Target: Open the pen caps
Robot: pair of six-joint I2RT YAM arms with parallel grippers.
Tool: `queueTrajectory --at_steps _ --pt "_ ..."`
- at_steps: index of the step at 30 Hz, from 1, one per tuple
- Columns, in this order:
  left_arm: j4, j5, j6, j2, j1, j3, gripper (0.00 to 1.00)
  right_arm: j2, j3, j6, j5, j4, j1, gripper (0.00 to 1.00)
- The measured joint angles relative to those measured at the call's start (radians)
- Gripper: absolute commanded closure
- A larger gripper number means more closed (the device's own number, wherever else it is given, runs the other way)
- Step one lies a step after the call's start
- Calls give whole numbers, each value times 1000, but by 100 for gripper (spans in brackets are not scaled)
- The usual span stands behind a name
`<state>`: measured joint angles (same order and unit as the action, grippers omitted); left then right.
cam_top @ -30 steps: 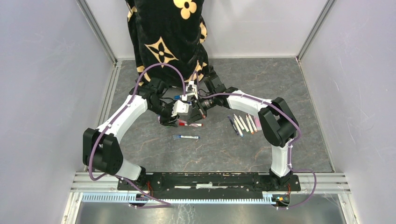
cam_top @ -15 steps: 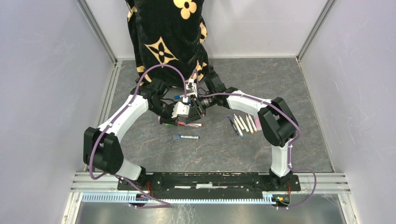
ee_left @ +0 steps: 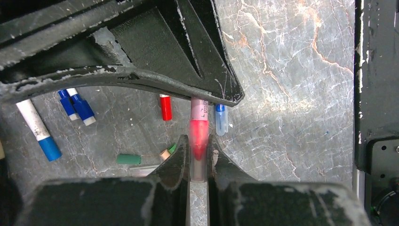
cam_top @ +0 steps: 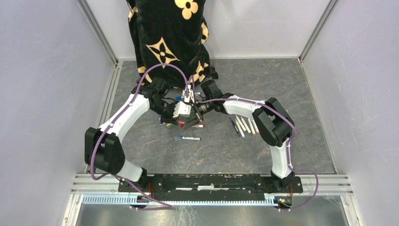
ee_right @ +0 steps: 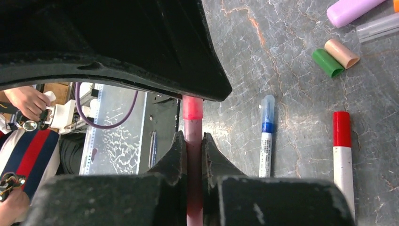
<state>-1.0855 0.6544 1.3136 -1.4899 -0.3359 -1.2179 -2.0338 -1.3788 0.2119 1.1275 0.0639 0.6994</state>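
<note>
Over the last second the right arm has been swung in toward the left one. The right gripper (ee_right: 192,143) is now pressed close against the left gripper (ee_left: 198,150), and the left arm has scarcely shifted. One thin marker pen with a red end and a pale printed barrel (ee_left: 199,107) is bridged between them. The left fingers are closed to a narrow slit on its red-tipped end, which is judged to be the cap end. The right fingers are likewise nearly shut on the pinkish barrel. Since the grippers have been brought together rather than drawn apart, the cap is judged not yet pulled off. Whether it has loosened cannot be told.

Counted beyond the left fingers:
- one white pen with a blue end (ee_left: 37,129)
- two short blue pieces (ee_left: 82,107)
- one stubby red plastic cap (ee_left: 165,107)
- one clear-capped blue pen (ee_left: 220,120)
- one green cap (ee_left: 128,159)
- one tan cap (ee_left: 164,154)

Beside the right fingers one purple cap (ee_right: 350,10) and one red-and-white pen (ee_right: 342,155) are seen. In the overhead view about five pens in a row (cam_top: 244,125) lie outward of the right gripper, partly hidden by the arm.
</note>
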Motion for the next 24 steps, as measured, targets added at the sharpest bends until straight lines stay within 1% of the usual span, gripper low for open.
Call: queueTrajectory --at_steps 6,9,11,14,16,19,20,22,24 --pt "21 -13 19 -21 3 0 98 31 58 -22 -32 -38 -11 100" --pt "47 31 47 -38 35 -7 98 55 77 -62 -80 -49 -23 100" --pt "42 -6 61 -55 83 -27 98 89 114 -94 -118 -16 -43 100" --pt "58 -82 70 -64 202 -39 98 120 193 -114 -150 60 -116 100" --pt "77 -115 71 -69 242 -39 98 120 225 -122 -178 101 -161 100" --pt "116 -125 70 -70 233 -20 98 120 232 -137 -222 154 -179 100" --pt "132 -124 68 -71 229 -11 98 122 231 -140 -239 160 -177 98" --pt "173 -123 49 -79 223 11 97 127 232 -139 -306 172 -172 98" --pt "225 -123 12 -96 217 34 90 140 237 -134 -391 174 -169 93"
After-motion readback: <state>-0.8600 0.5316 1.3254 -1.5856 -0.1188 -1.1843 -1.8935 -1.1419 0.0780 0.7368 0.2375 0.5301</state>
